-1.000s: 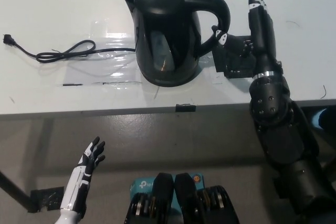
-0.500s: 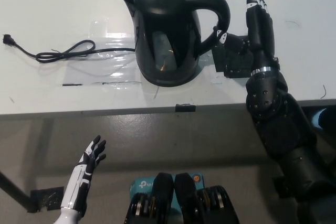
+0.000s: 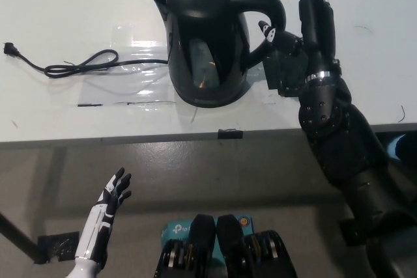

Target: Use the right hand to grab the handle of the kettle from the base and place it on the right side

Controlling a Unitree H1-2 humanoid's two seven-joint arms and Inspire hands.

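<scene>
A black electric kettle [image 3: 207, 40] stands on its base on the white table [image 3: 58, 17], spout to the left and looped handle [image 3: 267, 14] to the right. My black right hand [image 3: 305, 27] is open just right of the handle, fingers stretched up and away, the thumb reaching toward the handle's lower end. It holds nothing. My white left hand [image 3: 107, 209] hangs open below the table edge at the lower left.
A black power cord [image 3: 78, 66] with a plug [image 3: 9, 48] trails left from the kettle's base across a clear taped sheet. A bit of black tape [image 3: 229, 133] marks the table's front edge. Bare table lies right of my hand.
My right hand and forearm have shifted a little left and up, closing in on the kettle's handle. The kettle and my left hand have stayed put.
</scene>
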